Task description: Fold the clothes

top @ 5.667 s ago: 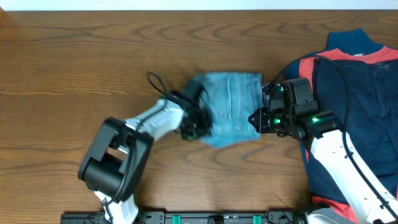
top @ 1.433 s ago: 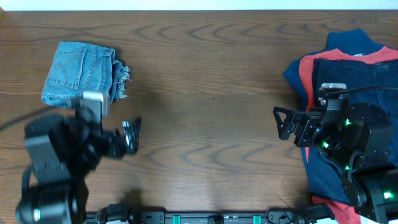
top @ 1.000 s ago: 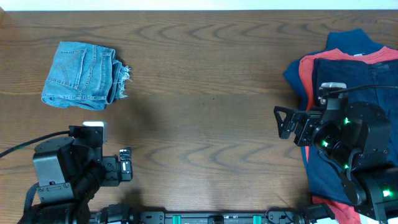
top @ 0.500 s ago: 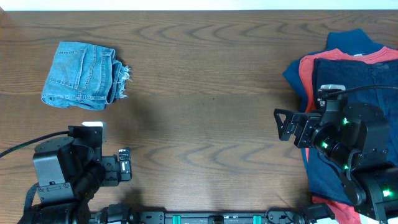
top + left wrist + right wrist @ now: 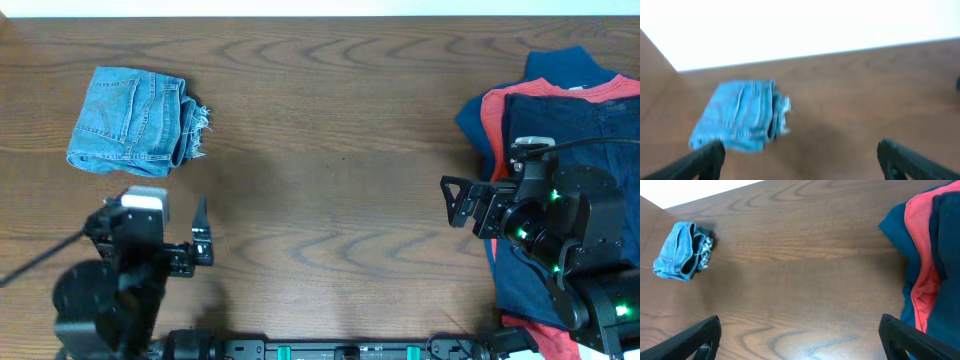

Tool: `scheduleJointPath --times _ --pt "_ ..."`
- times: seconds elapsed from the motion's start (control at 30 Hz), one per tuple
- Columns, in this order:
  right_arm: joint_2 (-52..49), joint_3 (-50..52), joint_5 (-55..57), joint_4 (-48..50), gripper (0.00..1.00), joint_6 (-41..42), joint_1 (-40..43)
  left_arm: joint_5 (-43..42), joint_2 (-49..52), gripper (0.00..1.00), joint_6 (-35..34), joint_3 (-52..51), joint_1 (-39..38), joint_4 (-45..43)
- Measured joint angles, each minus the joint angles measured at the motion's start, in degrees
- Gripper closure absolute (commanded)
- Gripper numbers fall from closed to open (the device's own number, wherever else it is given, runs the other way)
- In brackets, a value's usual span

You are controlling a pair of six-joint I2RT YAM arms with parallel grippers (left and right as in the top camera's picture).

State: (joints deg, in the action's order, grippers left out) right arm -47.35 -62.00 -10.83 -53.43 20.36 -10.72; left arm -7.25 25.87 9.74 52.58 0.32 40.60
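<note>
- The jeans (image 5: 135, 120) are seen at the upper left of the overhead frame, folded into a compact bundle on the table (image 5: 330, 150), with the frayed hem turned to the right.
- The left gripper (image 5: 201, 233) is placed below the jeans and a little to their right. It is well apart from them, and no denim is touched.
- Its jaws are spread wide and nothing is held between them.
- In the blurred left wrist view the jeans (image 5: 740, 117) are caught ahead of the left gripper (image 5: 800, 155), toward the left side.
- The left arm is drawn in at the lower left edge, fingers pointed forward.
- The right gripper (image 5: 448, 203) is held at right centre, parted and empty, aimed left.
- From its wrist camera the jeans (image 5: 682, 250) are seen far off at the upper left, beyond the right gripper (image 5: 800, 332).
- A pile (image 5: 560, 110) of navy and red-orange garments is spread at the right, partly under the right arm.
</note>
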Motion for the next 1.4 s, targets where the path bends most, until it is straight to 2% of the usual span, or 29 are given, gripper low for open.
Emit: scheduleJointPath --times 0.23,0.4,0.67,0.83,1.4 --pt "0.00 -0.11 0.00 0.02 0.01 0.02 0.00 0.17 -14.27 0.02 0.59 -18.84 -0.13 -6.14" --pt "0.00 -0.11 0.00 -0.09 0.01 0.02 0.00 0.20 -23.15 0.02 0.61 -31.17 -0.17 -15.43" --pt "0.00 -0.11 0.00 -0.09 0.01 0.02 0.00 0.17 -25.18 0.02 0.61 -43.45 -0.24 -30.34" --pt "0.00 -0.11 0.02 -0.11 0.01 0.02 0.00 0.15 -25.29 0.02 0.61 -48.30 -0.24 -36.44" --pt "0.00 -0.11 0.02 -0.13 0.01 0.00 0.00 0.39 -25.24 0.02 0.61 -50.73 -0.24 -38.07"
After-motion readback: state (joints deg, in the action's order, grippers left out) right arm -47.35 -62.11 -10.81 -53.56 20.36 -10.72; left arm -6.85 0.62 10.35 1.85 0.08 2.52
